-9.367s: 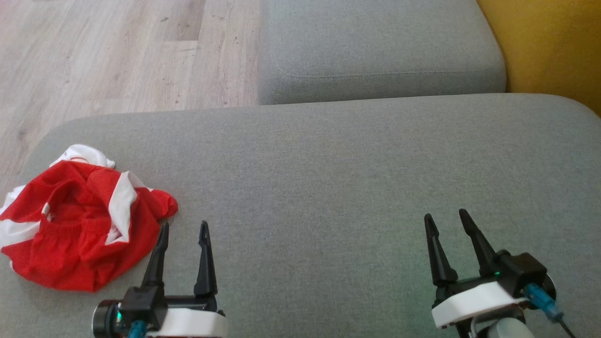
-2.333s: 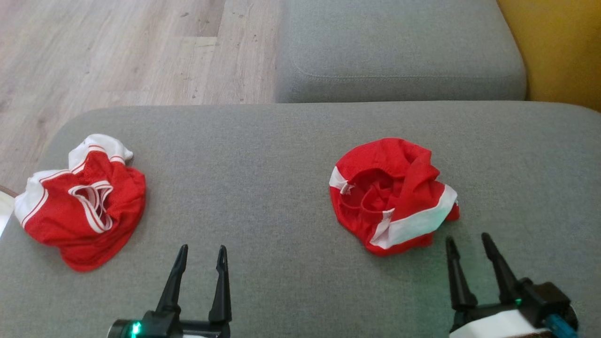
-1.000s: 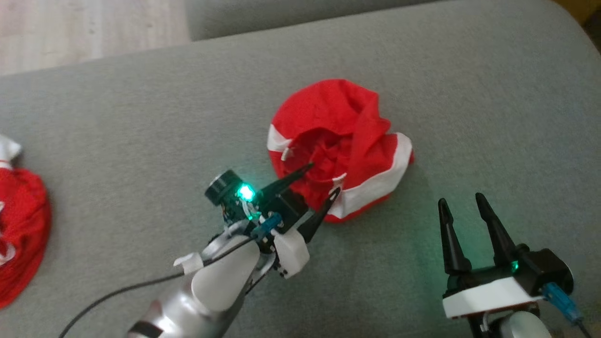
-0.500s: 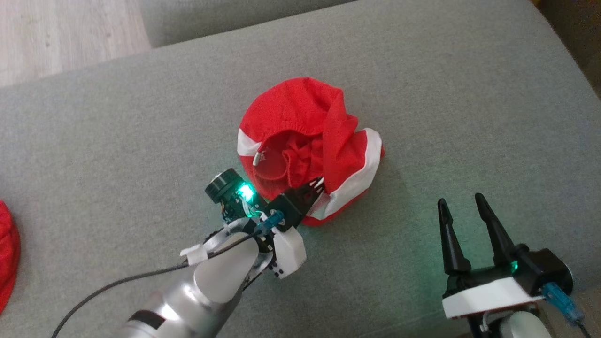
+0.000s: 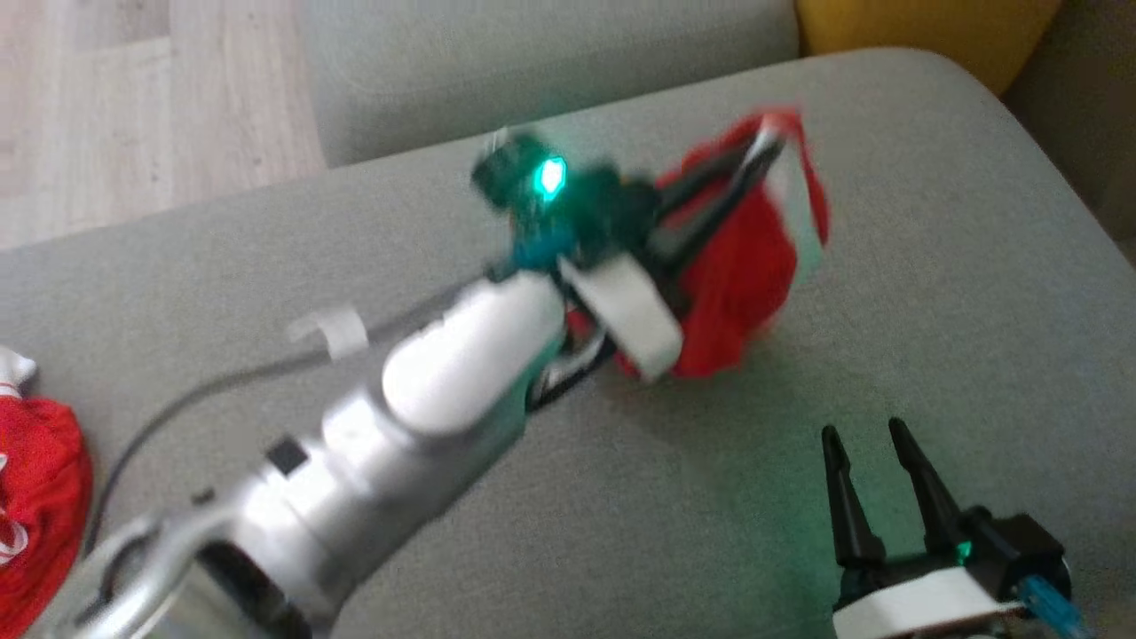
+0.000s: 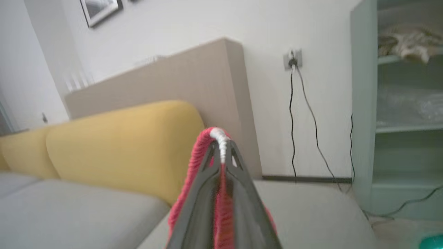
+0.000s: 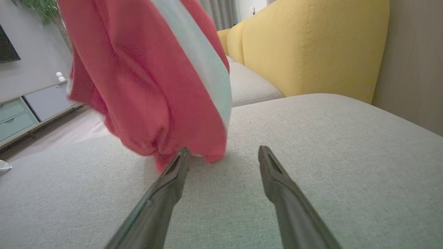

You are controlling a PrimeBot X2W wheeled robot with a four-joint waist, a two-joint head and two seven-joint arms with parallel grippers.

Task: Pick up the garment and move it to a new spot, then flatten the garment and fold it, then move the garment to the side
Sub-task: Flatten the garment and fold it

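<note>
The garment (image 5: 745, 266), red with a white band, hangs in the air above the grey sofa seat (image 5: 932, 293). My left gripper (image 5: 763, 146) is shut on its white-edged hem, and the cloth dangles below the raised arm. In the left wrist view the two fingers pinch a ridge of the garment (image 6: 221, 145) at the left gripper (image 6: 221, 147) tips. In the right wrist view the garment (image 7: 148, 83) hangs just ahead and to the left of my right gripper (image 7: 223, 155). The right gripper (image 5: 861, 435) stands open near the seat's front right, holding nothing.
A second red and white garment (image 5: 35, 506) lies at the left edge of the seat. Another grey cushion (image 5: 532, 71) sits beyond, with wooden floor (image 5: 133, 106) to its left and a yellow backrest (image 5: 923, 27) at the far right.
My left gripper closed on the garment's edge and has lifted it off the seat, up and away to the far right. The head camera has shifted. The right gripper stays open.
</note>
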